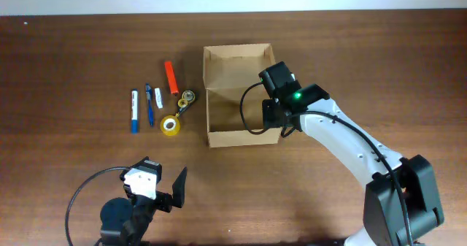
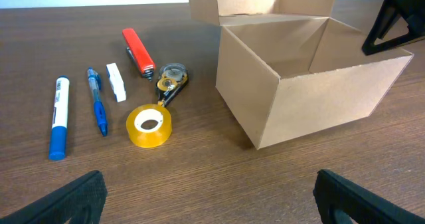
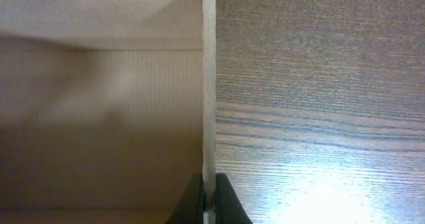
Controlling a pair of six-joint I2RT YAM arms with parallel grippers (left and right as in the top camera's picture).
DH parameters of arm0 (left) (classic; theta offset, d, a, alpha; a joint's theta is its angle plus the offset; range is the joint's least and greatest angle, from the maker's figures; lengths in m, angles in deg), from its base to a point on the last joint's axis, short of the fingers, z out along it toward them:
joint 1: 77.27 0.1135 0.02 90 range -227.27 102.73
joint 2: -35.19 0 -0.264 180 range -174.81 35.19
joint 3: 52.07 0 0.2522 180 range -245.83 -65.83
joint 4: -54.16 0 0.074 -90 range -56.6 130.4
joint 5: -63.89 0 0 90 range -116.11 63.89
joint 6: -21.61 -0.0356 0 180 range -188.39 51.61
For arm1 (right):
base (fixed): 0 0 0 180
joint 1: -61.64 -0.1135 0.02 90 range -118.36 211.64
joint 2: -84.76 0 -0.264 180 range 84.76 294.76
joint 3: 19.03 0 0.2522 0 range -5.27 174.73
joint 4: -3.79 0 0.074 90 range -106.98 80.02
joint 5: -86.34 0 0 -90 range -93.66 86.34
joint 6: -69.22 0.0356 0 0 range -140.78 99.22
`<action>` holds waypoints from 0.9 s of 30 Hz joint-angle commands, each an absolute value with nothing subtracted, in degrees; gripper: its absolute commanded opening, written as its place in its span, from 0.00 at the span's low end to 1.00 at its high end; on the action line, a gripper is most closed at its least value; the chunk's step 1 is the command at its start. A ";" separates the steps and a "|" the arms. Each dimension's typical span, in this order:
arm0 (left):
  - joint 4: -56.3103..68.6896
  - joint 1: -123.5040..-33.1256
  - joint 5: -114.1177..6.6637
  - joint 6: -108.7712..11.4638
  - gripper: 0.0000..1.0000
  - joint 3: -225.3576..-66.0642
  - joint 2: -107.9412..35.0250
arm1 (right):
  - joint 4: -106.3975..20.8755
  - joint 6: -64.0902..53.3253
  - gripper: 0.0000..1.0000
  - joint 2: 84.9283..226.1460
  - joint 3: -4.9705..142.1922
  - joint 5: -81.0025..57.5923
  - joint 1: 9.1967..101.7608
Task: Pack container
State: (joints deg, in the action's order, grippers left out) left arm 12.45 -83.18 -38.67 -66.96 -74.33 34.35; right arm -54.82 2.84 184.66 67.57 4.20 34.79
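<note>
**Overhead.** The box (image 1: 241, 138) sat open near the middle of the tabletop (image 1: 73, 71), somewhat toward the far edge, its flap folded back on the far side. Nothing showed inside it. Your right gripper (image 1: 276, 104) was at the box's right wall. Your left gripper (image 1: 157, 187) waited close to the near edge, well apart from everything. Between the box and the left edge lay the loose goods: a red stapler (image 1: 171, 77), a tape dispenser (image 1: 187, 98), a tape roll (image 1: 170, 125), a pen (image 1: 149, 104) and a blue marker (image 1: 134, 111).

**Left wrist.** The left gripper (image 2: 212, 204) stood fully spread, with nothing between the fingers (image 2: 66, 201). Ahead of it were the tape roll (image 2: 149, 125), nearest, then the tape dispenser (image 2: 170, 81), the blue marker (image 2: 60, 117), the pen (image 2: 97, 110), a small white stick (image 2: 116, 82) and the red stapler (image 2: 138, 51). The box (image 2: 319, 101) rose to the right of them.

**Right wrist.** The right gripper (image 3: 209, 201) was pinched tight on the thin edge of the box's wall (image 3: 209, 84), cardboard on one side, bare tabletop (image 3: 319, 117) on the other.

**Judgement.** This looked like the start: you were steadying the box with the right arm and had packed nothing yet. The next move likely calls for the left arm to reach forward and down over one item, the tape roll being the handiest. It should close on the item, then lift it clear of the near wall before letting go inside. Keep the right pinch firm so the light box does not slide.
</note>
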 commanded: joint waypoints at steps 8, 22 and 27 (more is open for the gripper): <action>12.58 -82.72 -38.27 -66.24 0.99 -74.24 34.85 | -57.11 3.73 0.16 184.99 66.06 2.73 34.16; 12.58 -82.72 -38.27 -66.24 0.99 -74.24 34.85 | -58.77 3.71 0.77 182.93 69.17 2.08 34.27; 12.58 -82.72 -38.27 -66.24 0.99 -74.24 34.85 | -61.92 -0.18 0.77 177.32 74.37 1.79 34.29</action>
State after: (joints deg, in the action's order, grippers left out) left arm 12.43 -83.18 -38.67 -66.96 -74.33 34.35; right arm -61.18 2.46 183.02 70.28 2.32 34.68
